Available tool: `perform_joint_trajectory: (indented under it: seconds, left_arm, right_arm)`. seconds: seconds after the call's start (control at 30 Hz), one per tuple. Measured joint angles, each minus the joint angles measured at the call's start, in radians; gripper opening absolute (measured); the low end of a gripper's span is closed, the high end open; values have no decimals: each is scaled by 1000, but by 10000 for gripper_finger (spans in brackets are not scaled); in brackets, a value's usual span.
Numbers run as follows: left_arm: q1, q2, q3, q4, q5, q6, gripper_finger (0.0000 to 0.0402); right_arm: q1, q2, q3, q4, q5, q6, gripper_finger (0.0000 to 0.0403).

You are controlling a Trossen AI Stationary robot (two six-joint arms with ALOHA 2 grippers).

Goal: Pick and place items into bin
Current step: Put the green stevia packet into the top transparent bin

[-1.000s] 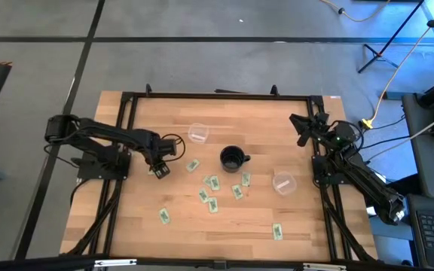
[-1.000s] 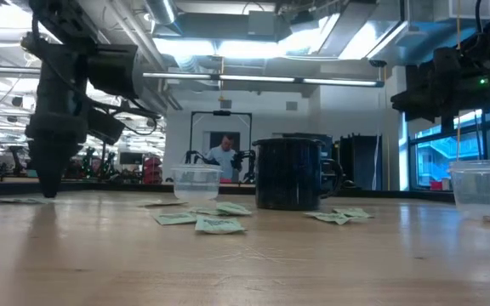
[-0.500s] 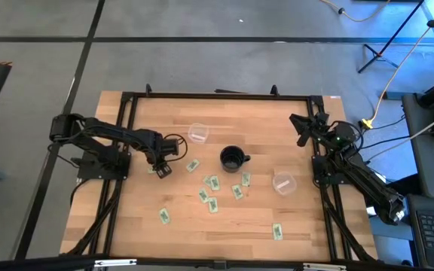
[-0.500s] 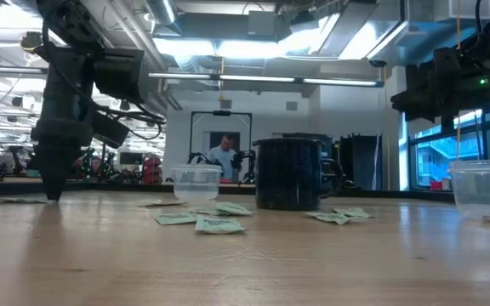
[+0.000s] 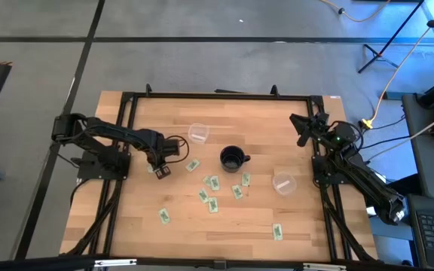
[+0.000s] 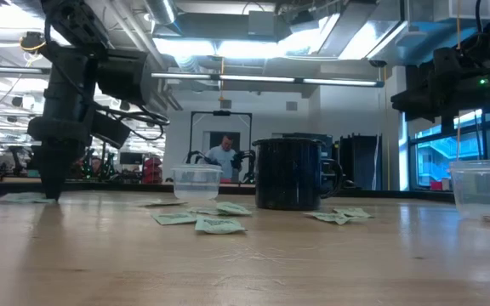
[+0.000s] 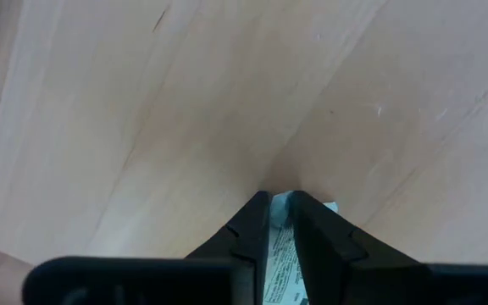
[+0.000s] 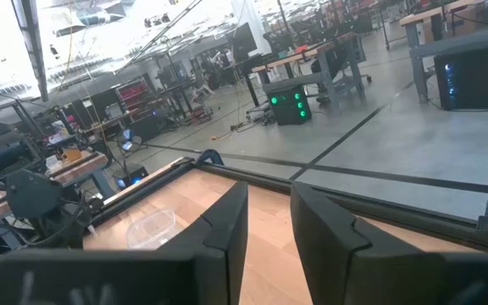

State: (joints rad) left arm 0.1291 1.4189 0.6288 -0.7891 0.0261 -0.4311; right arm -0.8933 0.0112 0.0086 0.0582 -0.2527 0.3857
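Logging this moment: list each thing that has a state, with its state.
left gripper: down at the table, fingers closed on a packet
right gripper: raised at the table's far right, fingers apart, empty
black mug: upright
two clear cups: upright

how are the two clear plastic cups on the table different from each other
The clear plastic cup near the table's far edge stands on the left arm's side of the black mug; the clear plastic cup by the right arm stands on the mug's other side, nearer the table's middle depth. In the low view the far cup looks small beside the mug, while the right cup looms larger at the picture's edge. Both stand upright and are see-through.
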Motion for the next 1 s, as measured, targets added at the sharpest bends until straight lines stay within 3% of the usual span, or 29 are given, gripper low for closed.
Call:
perform_joint_trajectory:
  seconds: [0.37, 0.67, 1.0]
  left_arm:
    - [0, 0, 67, -22, -1, 143, 4]
    - [17, -2, 191, 5, -20, 295, 2]
    - [90, -3, 264, 454, -238, 563, 2]
  right_arm:
    - [0, 0, 0, 0, -1, 1, 95]
    - [0, 0, 0, 0, -1, 2, 95]
    - [0, 0, 0, 0, -1, 2, 95]
